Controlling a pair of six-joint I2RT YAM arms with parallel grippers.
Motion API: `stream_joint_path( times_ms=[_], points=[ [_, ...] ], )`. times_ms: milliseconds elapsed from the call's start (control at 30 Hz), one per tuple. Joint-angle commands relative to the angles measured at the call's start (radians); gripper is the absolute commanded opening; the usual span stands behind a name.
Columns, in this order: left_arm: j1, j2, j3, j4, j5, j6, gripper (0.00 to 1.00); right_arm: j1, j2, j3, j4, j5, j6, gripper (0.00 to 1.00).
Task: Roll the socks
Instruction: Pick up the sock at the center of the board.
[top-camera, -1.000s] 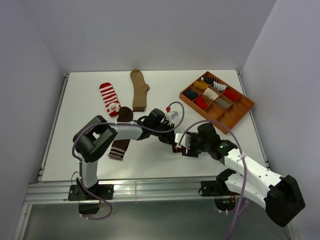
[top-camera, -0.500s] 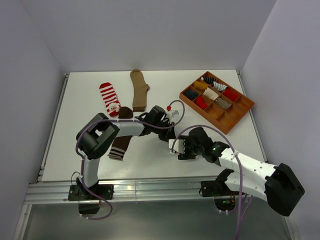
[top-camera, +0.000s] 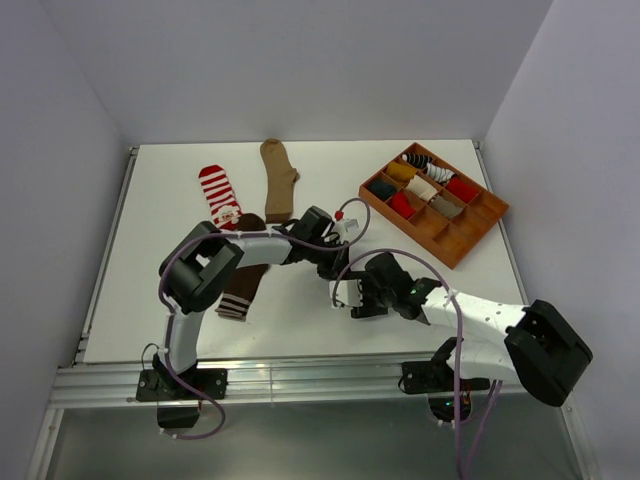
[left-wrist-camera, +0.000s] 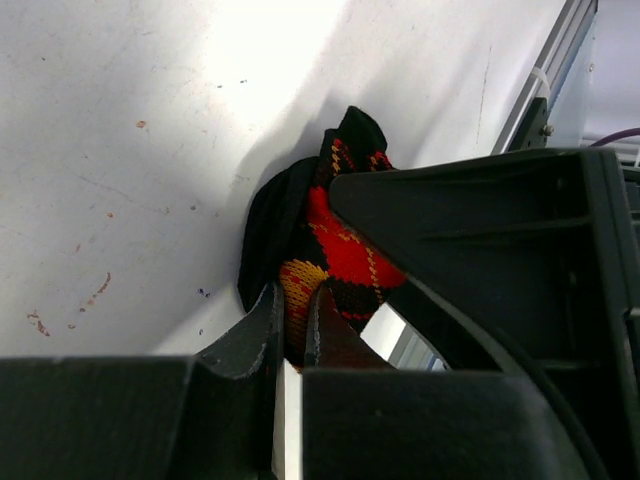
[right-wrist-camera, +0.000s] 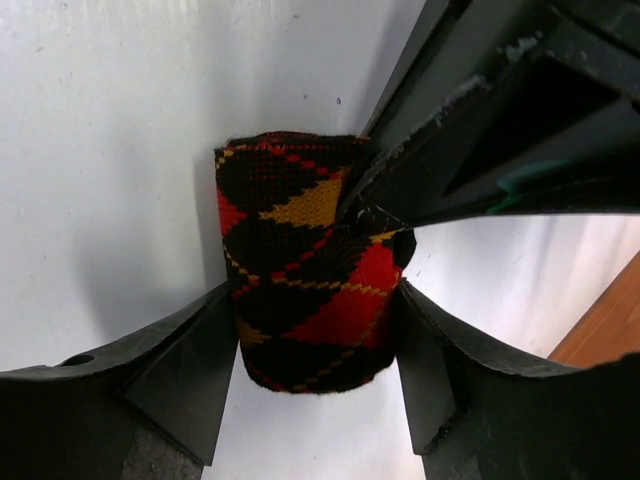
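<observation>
The black sock with orange-red argyle diamonds (right-wrist-camera: 310, 290) stands as a tight roll on the white table. My left gripper (left-wrist-camera: 292, 310) is shut on a fold of that sock (left-wrist-camera: 340, 240), pinching it from the side. My right gripper (right-wrist-camera: 315, 297) is open wide, one finger on each side of the roll, close against it. In the top view the two grippers meet at the table's middle front, left (top-camera: 335, 270) and right (top-camera: 350, 295), and hide the roll. Flat on the table lie a red-and-white striped sock (top-camera: 219, 197), a tan sock (top-camera: 277, 180) and a dark brown sock with a striped cuff (top-camera: 240, 285).
A wooden compartment tray (top-camera: 480, 235) with several rolled socks sits at the back right; its corner (right-wrist-camera: 610, 330) shows in the right wrist view. The left arm reaches over the brown sock. Grey walls close in the table on three sides.
My right gripper has slid left toward the left gripper and now straddles the rolled argyle sock. The left gripper has kept its pinch and shifted only slightly.
</observation>
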Motion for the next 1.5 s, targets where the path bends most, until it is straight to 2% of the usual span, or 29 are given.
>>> stream_joint_path(
  times_ms=[0,600,733,900,1167,1267,1400,1467],
  points=[
    [0.003,0.075,-0.013,-0.172,-0.051,0.038,0.0,0.019,0.057,0.024,-0.007,0.007,-0.011,0.67],
    [0.083,0.182,0.165,-0.239,0.113,-0.047,0.0,0.022,0.197,0.122,-0.097,0.012,-0.012,0.57],
    [0.094,0.215,0.227,-0.29,0.139,-0.047,0.0,0.023,0.237,0.167,-0.139,0.009,-0.012,0.53],
    [0.108,0.244,0.257,-0.267,0.193,-0.087,0.0,0.023,0.293,0.224,-0.217,-0.004,-0.008,0.46],
    [0.115,0.265,0.261,-0.227,0.26,-0.137,0.01,0.023,0.379,0.317,-0.33,-0.031,0.02,0.46],
    [0.115,0.261,0.253,-0.201,0.268,-0.154,0.03,0.022,0.421,0.349,-0.376,-0.036,0.031,0.4],
    [0.114,0.256,0.236,-0.161,0.282,-0.171,0.05,0.02,0.484,0.389,-0.427,-0.051,0.057,0.17],
    [0.117,0.248,0.218,-0.128,0.285,-0.191,0.07,0.02,0.494,0.391,-0.426,-0.05,0.074,0.13]
  ],
)
